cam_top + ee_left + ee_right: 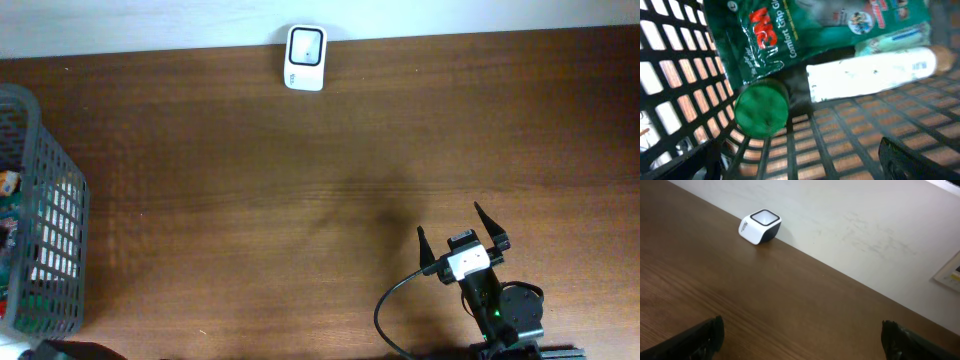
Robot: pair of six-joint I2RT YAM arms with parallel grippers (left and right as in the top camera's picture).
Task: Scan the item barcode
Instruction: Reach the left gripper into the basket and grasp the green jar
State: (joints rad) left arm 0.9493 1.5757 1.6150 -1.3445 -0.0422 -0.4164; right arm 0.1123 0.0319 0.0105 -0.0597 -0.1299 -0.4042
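The white barcode scanner (304, 57) with a dark window stands at the table's far edge, and the right wrist view shows it far off as the scanner (760, 226). Items lie in the grey mesh basket (55, 250) at the left. In the left wrist view I see a green 3M glove pack (770, 30), a white tube (870, 72) and a round green cap (761, 110). A barcode shows on the tube. My left gripper (805, 167) hangs open over the basket floor, short of the items. My right gripper (450, 222) is open and empty above bare wood at the front right.
The basket's black mesh wall (675, 75) curves round the left of the left gripper. A black cable (390, 305) loops beside the right arm's base. A pale wall (865, 225) runs behind the table's far edge.
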